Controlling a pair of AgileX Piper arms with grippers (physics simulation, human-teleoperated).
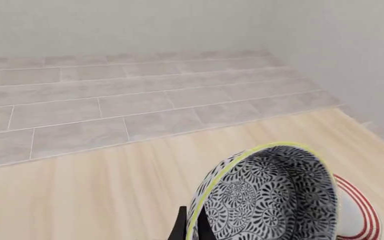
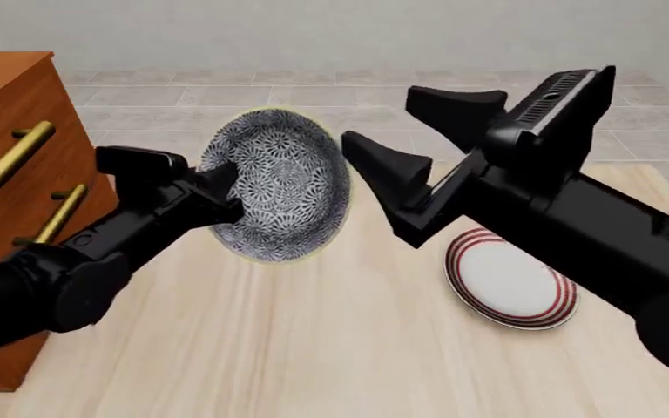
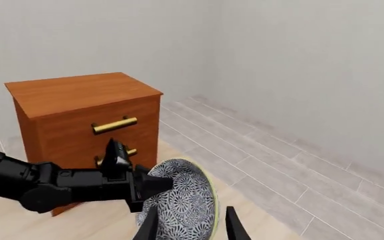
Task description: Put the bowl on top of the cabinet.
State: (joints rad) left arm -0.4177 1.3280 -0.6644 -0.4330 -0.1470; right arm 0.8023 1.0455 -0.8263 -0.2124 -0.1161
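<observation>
The blue-and-white patterned bowl hangs above the table, tipped on its side with its inside facing the camera in the front view. My left gripper is shut on its left rim; in the left wrist view the bowl fills the space beside the dark fingertips. My right gripper stands open just right of the bowl's rim, nothing gripped. In the right wrist view the bowl shows between that gripper's fingers. The reddish-brown cabinet stands at the left, its flat top bare.
A flat white plate with red rings lies on the light wooden table under the right arm, and it shows behind the bowl as the plate. Brass handles stick out of the cabinet front. Grey tiled floor and walls lie beyond.
</observation>
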